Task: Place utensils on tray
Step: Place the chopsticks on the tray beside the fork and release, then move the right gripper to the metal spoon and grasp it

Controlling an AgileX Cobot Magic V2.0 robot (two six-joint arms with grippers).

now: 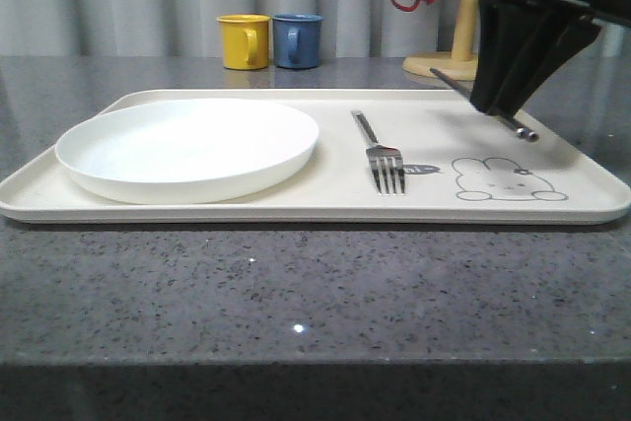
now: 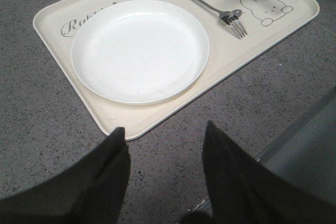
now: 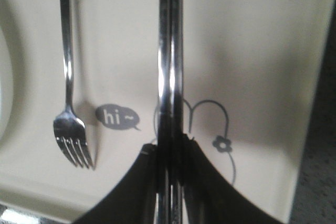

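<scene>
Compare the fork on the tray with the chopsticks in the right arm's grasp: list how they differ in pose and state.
The fork lies flat on the tray, free of any grip; the chopsticks are clamped in the right end effector and held above the tray, tilted.
The fork ends in four tines; the chopsticks are straight, plain rods.
The fork sits beside the white plate; the chopsticks hang over the bunny drawing.
Both are slim, shiny silver metal.
</scene>
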